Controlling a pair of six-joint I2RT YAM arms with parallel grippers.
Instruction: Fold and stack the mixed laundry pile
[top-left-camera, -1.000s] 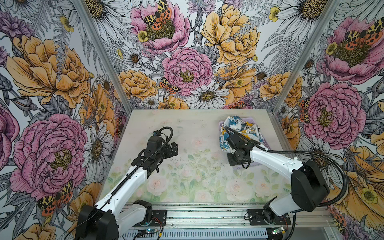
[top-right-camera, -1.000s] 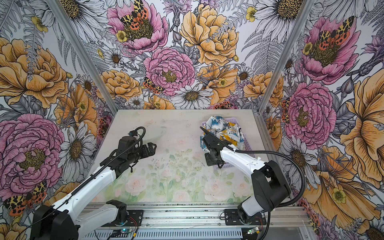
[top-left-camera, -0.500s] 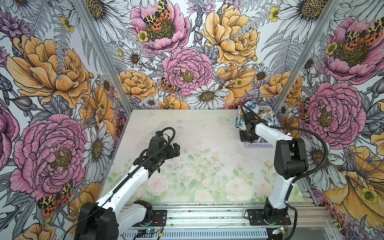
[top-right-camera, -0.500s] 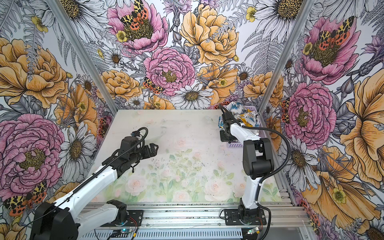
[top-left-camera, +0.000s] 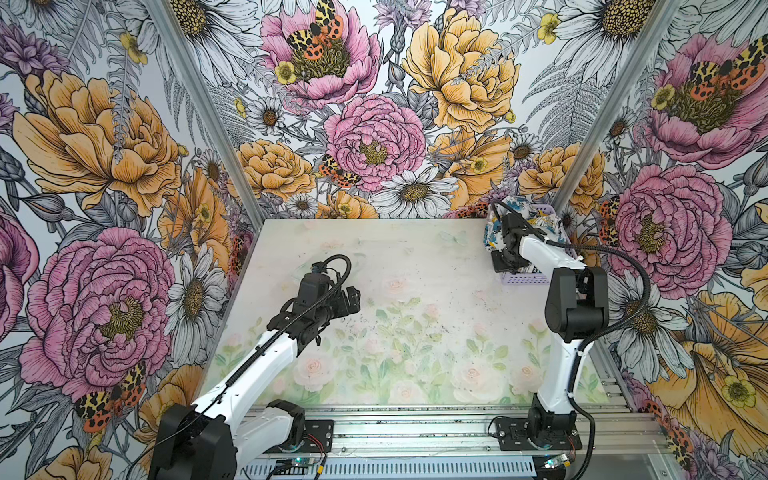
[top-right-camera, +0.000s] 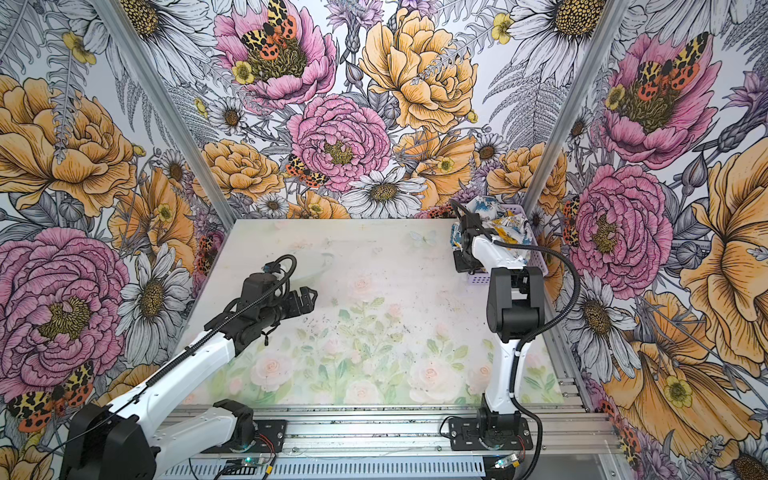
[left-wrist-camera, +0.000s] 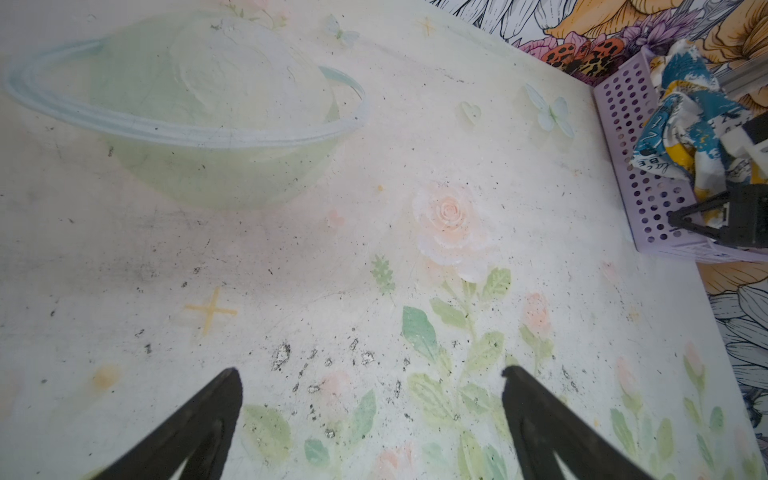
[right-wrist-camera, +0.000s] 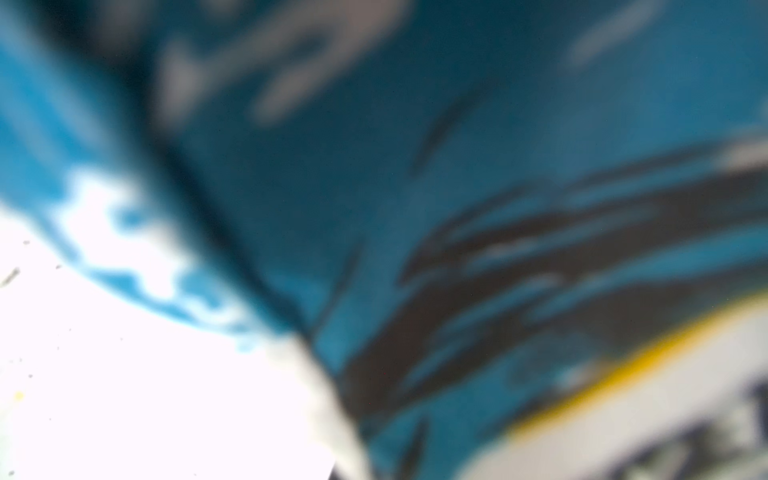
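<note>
Relocated since a second ago: right gripper (top-left-camera: 497, 233), together with the lavender basket (top-left-camera: 525, 279) and the patterned garment (top-left-camera: 519, 210), from the middle-right of the table (top-left-camera: 415, 270) to its far right corner. Left gripper (top-left-camera: 352, 297) is nearly where it was.

Item 1. Left gripper (left-wrist-camera: 370, 374): jaws spread wide, nothing between them, hovering over bare table. A pale ringed planet printed on the table lies ahead of the jaws and off to one side, well apart from them.

Item 2. Right gripper (top-right-camera: 462, 236): jaws drawn together and buried in the garment. Whether they pinch a fold cannot be told.

Item 3. Patterned garment (top-right-camera: 484, 208): white with blue and yellow patches and black lettering, crumpled, heaped in the basket and spilling over its rim. It lies far beyond the left jaws (left-wrist-camera: 681, 104) and pressed right against the right jaws, filling the right wrist view as a blue, black and yellow blur (right-wrist-camera: 457, 208).

Item 4. Lavender basket (left-wrist-camera: 640, 174): perforated plastic, standing on the table in the far right corner, directly beneath the right jaws.
</note>
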